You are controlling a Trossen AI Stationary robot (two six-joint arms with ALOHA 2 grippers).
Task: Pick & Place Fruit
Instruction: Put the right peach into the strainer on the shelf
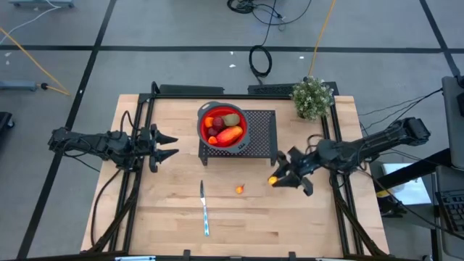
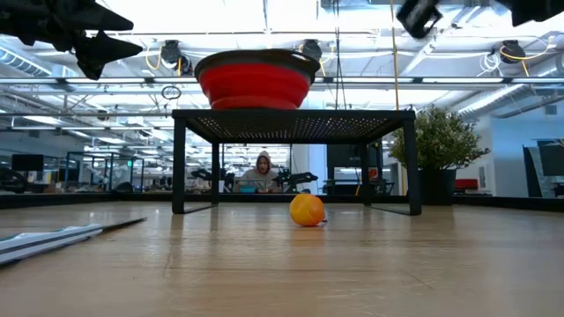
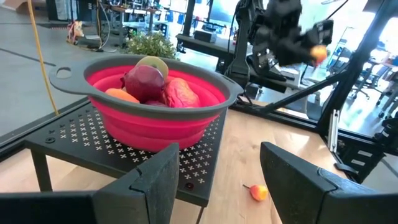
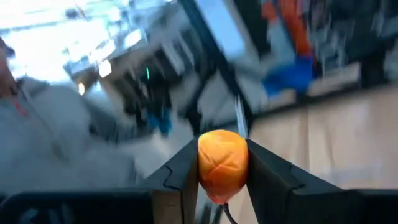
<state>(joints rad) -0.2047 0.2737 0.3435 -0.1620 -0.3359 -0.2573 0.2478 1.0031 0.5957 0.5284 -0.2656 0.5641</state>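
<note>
From above we see the right gripper [image 1: 276,179] raised over the wooden table [image 1: 167,217], off the front right corner of the black perforated stand [image 1: 261,134], and its 2 fingers [image 4: 267,177] are clamped on 1 small orange fruit [image 4: 222,163]; our right wrist view shows that fruit pinched squarely between the pads, with a thin stem hanging below it. The same held fruit shows as an orange spot at the fingertips in the high view [image 1: 272,180] and far off in the left wrist view [image 3: 318,53]. A 2nd small orange fruit [image 1: 239,189] lies loose on the table, in front of the stand and between the held fruit and the knife [image 1: 204,209]; in the low view it sits on the wood [image 2: 307,210] with the stand behind it. The red bowl [image 1: 241,124] stands on the stand's top, and in it we count the larger red-orange oval [image 1: 229,135], the kiwi-like piece [image 1: 230,119], dark red pieces [image 3: 144,81] and an orange piece [image 1: 212,139]. The left gripper [image 1: 171,146] hovers to the left of the stand, above the table, its fingers parted and holding nothing. A small potted plant [image 1: 312,96] stands at the table's far right. Beyond the table in the low view a person [image 2: 261,172] sits in the room.
</note>
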